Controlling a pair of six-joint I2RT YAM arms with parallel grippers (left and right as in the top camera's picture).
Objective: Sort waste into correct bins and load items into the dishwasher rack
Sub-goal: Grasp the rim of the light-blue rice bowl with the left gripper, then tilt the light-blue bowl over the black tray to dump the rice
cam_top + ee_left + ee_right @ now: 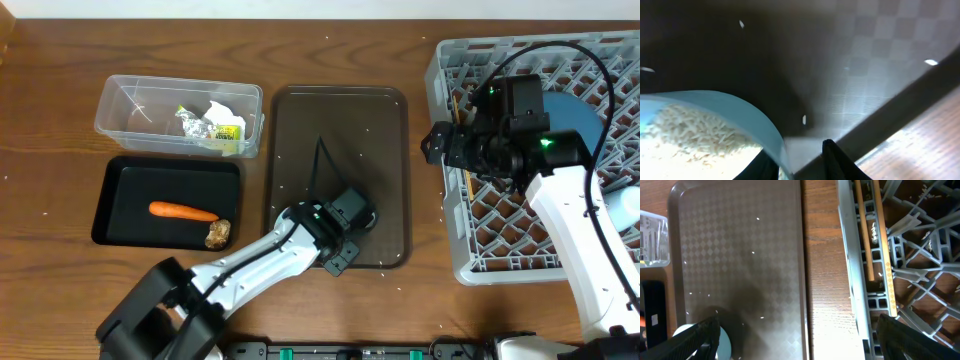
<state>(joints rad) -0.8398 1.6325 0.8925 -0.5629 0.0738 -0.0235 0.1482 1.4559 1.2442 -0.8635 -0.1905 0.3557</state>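
My left gripper (352,215) is low over the brown serving tray (340,110), closing on the rim of the small light-blue cup (747,112), one finger inside and one outside. The cup holds white rice (695,132) and also shows in the right wrist view (723,343). My right gripper (800,340) is open and empty, above the strip of table between the tray and the grey dishwasher rack (450,215). Wooden chopsticks (867,235) lie in the rack's left edge. The blue bowl (585,125) sits in the rack. The pink cup is out of view.
The clear tub (125,95) holds the crumpled wrapper (215,122). The black tray (120,185) holds the carrot (182,211) and the brown lump (217,234). Loose rice grains (803,119) dot the serving tray. A pale bowl (625,205) sits at the rack's right edge.
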